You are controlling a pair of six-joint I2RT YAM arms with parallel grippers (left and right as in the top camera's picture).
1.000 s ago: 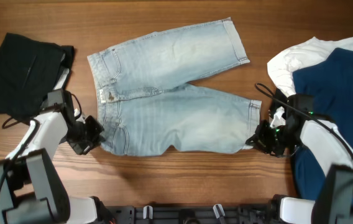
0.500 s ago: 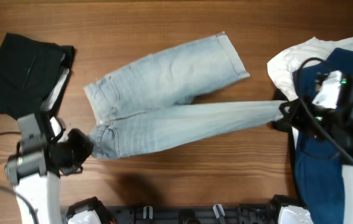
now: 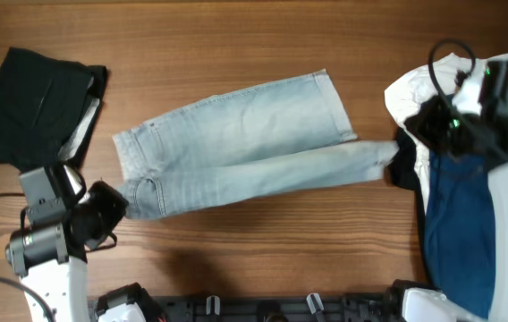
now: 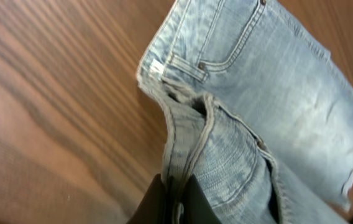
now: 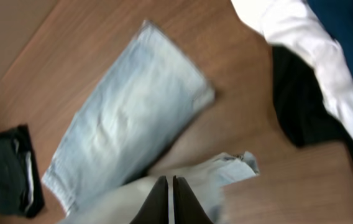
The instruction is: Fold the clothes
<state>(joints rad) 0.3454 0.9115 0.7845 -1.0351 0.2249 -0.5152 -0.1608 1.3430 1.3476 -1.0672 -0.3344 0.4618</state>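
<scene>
The faded light-blue denim shorts (image 3: 236, 148) lie mid-table, the near half raised and drawn over toward the far leg. At the waistband corner my left gripper (image 3: 115, 204) is shut on the denim; in the left wrist view its fingertips (image 4: 175, 200) pinch the waistband (image 4: 189, 143) beside a pocket. My right gripper (image 3: 404, 148) is shut above the near leg close to its hem (image 3: 381, 161). In the right wrist view the gripper (image 5: 169, 186) has its fingers together over that blurred leg (image 5: 226, 174), with the far leg (image 5: 133, 124) flat beyond.
A folded black garment (image 3: 35, 107) sits at the far left. At the right edge is a pile of white (image 3: 415, 89), navy (image 3: 460, 215) and black (image 3: 406, 174) clothes, close to my right arm. Bare wood lies along the near and far edges.
Both grippers have lifted the shorts' near edge, and the right one has carried its end toward the far side. The near leg now partly overlaps the far leg, and my right arm has swung up beside the pile.
</scene>
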